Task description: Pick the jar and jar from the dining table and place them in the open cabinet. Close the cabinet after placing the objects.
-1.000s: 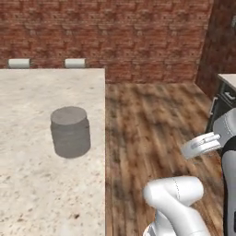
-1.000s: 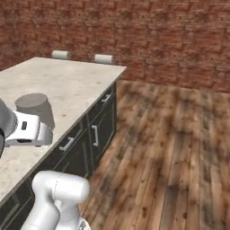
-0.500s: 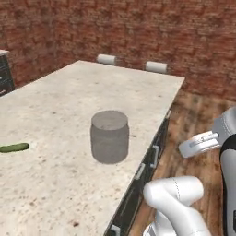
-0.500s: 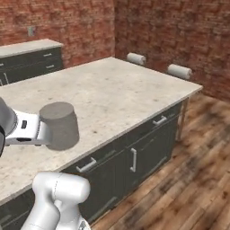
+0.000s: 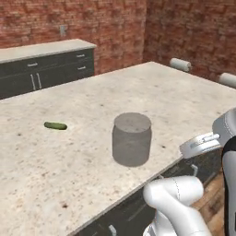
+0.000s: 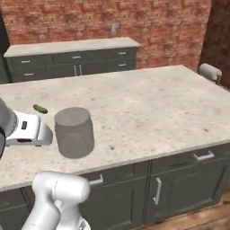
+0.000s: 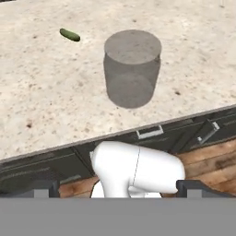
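Grey frosted jar (image 5: 132, 139) stands upright on the dining table (image 5: 83, 106), near its front edge. Small green pickle (image 5: 55, 125) lies well left of it, apart. Low dark drawer units (image 5: 41, 71) against brick wall. Two pale rolls (image 5: 180, 64) at far edge, possibly stool backs.

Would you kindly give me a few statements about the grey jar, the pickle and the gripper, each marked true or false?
1. The grey frosted jar stands upright on the dining table. True.
2. The small green pickle lies inside the jar. False: it lies on the tabletop, apart from the jar.
3. The gripper is shut on the jar. False: its jaws stand open, holding nothing, short of the table's edge.
4. Dark drawer fronts with silver handles sit below the tabletop. True.
5. The jar lies tipped on its side. False: it is upright with its lid on top.
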Controlling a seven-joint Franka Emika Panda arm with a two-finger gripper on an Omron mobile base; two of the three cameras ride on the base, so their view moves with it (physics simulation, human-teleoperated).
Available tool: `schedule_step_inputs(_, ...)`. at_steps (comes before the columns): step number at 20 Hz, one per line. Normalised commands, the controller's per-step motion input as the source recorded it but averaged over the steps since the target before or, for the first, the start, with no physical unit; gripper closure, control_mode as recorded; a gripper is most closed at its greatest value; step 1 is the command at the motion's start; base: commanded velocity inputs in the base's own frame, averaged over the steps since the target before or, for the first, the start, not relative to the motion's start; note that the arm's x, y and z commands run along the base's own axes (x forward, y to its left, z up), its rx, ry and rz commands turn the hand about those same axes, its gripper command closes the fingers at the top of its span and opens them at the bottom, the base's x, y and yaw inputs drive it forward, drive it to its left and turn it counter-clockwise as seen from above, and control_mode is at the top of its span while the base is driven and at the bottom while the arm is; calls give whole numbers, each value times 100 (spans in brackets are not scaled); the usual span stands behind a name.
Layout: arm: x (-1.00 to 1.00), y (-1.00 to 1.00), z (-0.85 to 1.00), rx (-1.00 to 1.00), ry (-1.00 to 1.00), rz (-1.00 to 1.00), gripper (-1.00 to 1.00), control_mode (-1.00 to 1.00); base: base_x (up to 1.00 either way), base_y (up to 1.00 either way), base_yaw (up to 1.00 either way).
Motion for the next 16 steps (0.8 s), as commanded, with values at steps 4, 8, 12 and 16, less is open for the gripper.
schedule_step_inputs(4, 0, 0, 0, 0, 0, 0, -100, 100, 75, 0, 77)
schedule_step_inputs(8, 0, 0, 0, 0, 0, 0, -100, 100, 65, 0, 73)
schedule_step_inputs(12, 0, 0, 0, 0, 0, 0, -100, 100, 46, 0, 54)
schedule_step_inputs(16, 0, 0, 0, 0, 0, 0, -100, 100, 40, 0, 32)
